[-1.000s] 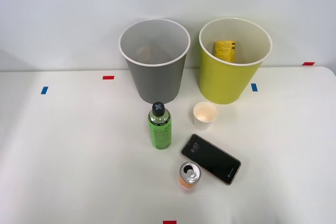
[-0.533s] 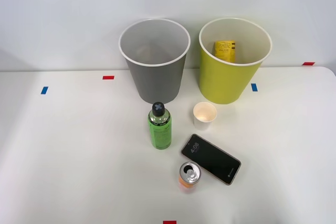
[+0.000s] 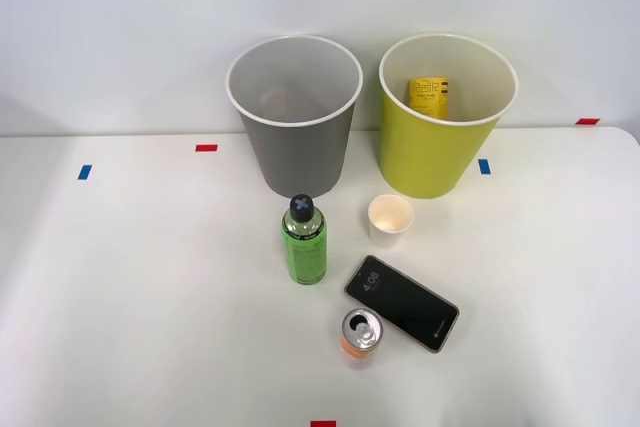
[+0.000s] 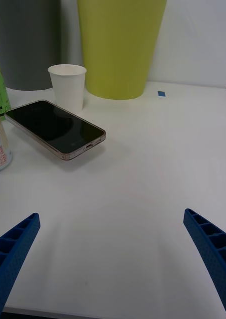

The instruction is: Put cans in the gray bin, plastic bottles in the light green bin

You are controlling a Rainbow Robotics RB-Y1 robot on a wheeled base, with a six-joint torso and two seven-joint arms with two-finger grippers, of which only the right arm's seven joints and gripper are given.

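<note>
Nothing is moving since earlier; right gripper [image 4: 113, 259] jaws are gaping over bare desk [image 4: 152, 169] beside the smartphone [image 4: 55, 128].

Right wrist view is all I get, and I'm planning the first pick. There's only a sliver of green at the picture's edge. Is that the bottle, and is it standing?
Observer: Yes. The plastic bottle stands upright with its black cap on, just in front of the gray bin.
Operator: And the can by the phone?
Observer: The orange can stands upright, silver top up, at the phone's near edge, closer to the robot than the bottle.
Operator: Is anything in the bins already?
Observer: The light green bin holds a yellow labelled item.
</note>
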